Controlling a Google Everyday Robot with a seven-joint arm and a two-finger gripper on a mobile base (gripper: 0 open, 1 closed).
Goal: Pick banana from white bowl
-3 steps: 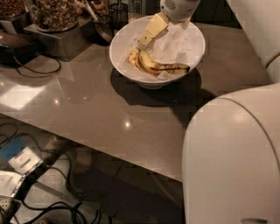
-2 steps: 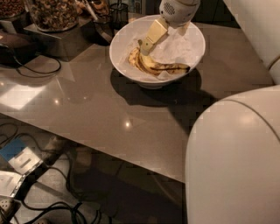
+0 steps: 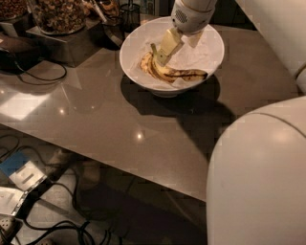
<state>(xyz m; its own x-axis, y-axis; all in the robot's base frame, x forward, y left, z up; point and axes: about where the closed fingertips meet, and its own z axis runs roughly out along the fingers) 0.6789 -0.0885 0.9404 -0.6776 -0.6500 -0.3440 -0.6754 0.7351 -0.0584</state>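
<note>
The white bowl (image 3: 136, 40) stands at the far side of the grey table. Two bananas lie in it. The banana (image 3: 185, 74) with large dark-brown blotches lies along the near side, and a greenish stem (image 3: 154, 49) sticks up at its left end. A lighter curved banana (image 3: 145, 64) lies against it on the left. My gripper (image 3: 178, 48) reaches down into the bowl from above. It is open, with one cream finger (image 3: 168, 45) right beside the stem and just over the bananas. It holds nothing.
Glass jars of nuts (image 3: 57, 14) stand on a metal stand (image 3: 67, 45) at the back left, with a dark wire holder (image 3: 126, 12) beside the bowl. My white body (image 3: 258, 177) fills the lower right. Cables and a power strip (image 3: 21, 174) lie on the floor below the table's near edge.
My gripper has come down and slightly left, deeper into the bowl, toward the stem end of the bananas. The bananas and bowl have not moved.
</note>
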